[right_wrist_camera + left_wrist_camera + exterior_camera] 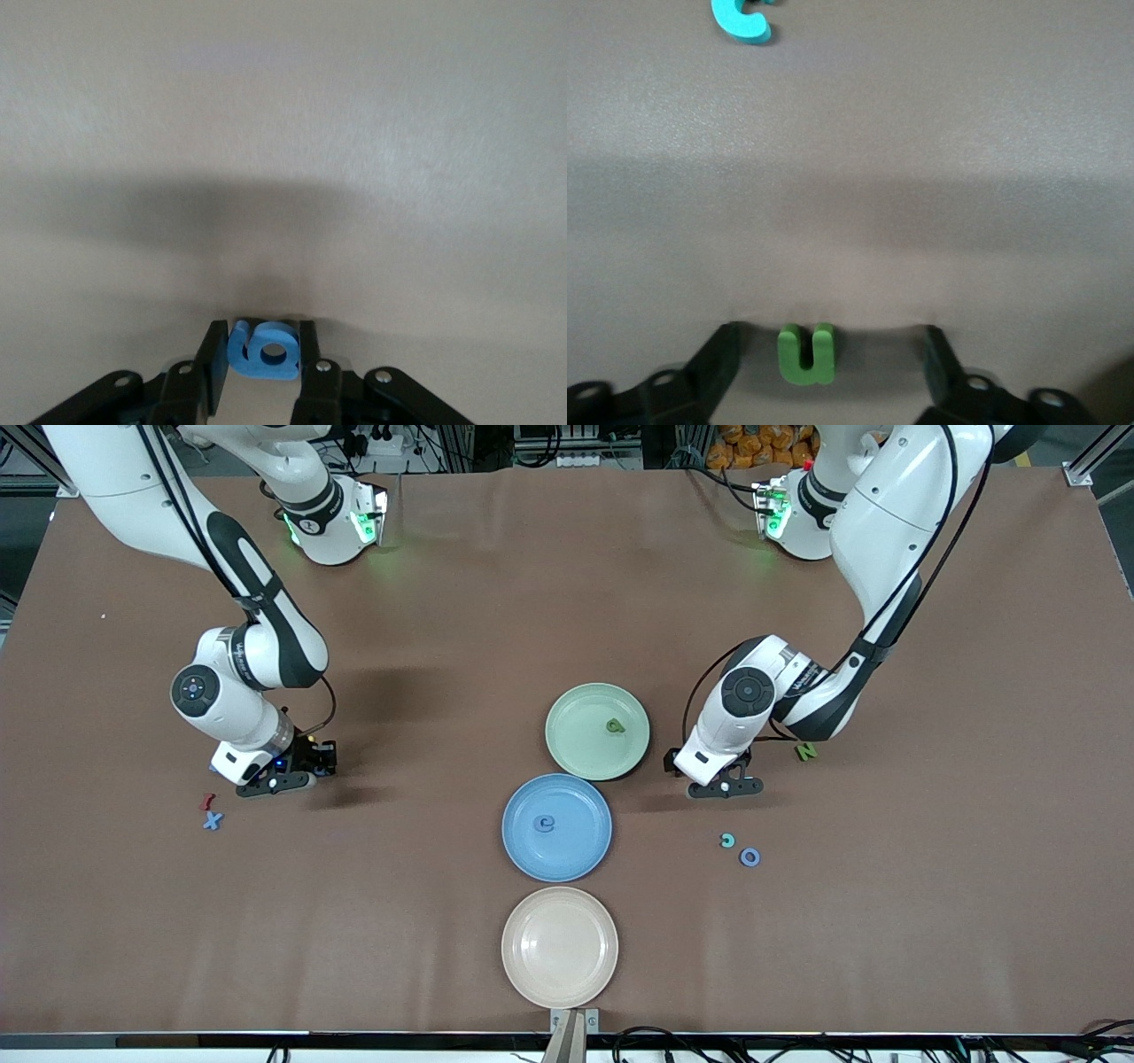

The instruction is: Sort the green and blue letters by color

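Observation:
My left gripper is low over the table beside the green plate, toward the left arm's end. In the left wrist view it is open around a green U that lies on the table, touching neither finger. My right gripper is low near the right arm's end, shut on a blue 6 in the right wrist view. A green letter lies in the green plate and a blue letter in the blue plate. A green N, a blue O and a blue X lie loose.
A beige plate stands nearest the front camera, in line with the other plates. A teal C lies beside the blue O; it also shows in the left wrist view. A red letter lies by the blue X.

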Controlling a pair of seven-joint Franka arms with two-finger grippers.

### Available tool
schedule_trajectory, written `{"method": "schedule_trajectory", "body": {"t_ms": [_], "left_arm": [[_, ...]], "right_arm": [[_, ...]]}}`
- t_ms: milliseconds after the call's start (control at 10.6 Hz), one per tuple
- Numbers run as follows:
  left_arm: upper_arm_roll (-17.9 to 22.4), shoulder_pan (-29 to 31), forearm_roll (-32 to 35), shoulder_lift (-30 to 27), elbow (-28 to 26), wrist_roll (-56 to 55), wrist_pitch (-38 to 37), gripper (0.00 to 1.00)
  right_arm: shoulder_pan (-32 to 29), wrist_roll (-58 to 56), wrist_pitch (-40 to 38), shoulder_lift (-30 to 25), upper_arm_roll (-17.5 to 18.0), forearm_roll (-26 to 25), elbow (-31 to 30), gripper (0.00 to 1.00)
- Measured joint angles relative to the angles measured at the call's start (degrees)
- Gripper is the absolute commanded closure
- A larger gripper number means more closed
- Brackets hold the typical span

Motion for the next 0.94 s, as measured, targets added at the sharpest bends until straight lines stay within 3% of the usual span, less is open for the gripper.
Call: {"method": "schedule_trajectory", "body": {"t_ms": [472,944], "left_arm": [[-0.2,0.4,0.0,-1.3,-0.6,0.0,0.0,1.0],[-0.2,0.7,0.0,-1.5,-0.7,-0.3,0.0,1.0]], "right_arm": [[0.9,10.7,-10.4,-0.1,1.9,0.2,10.8,0.83],[9.3,26.2,-11.2,4.5,2.8,0.6,22.2,0.83]]}}
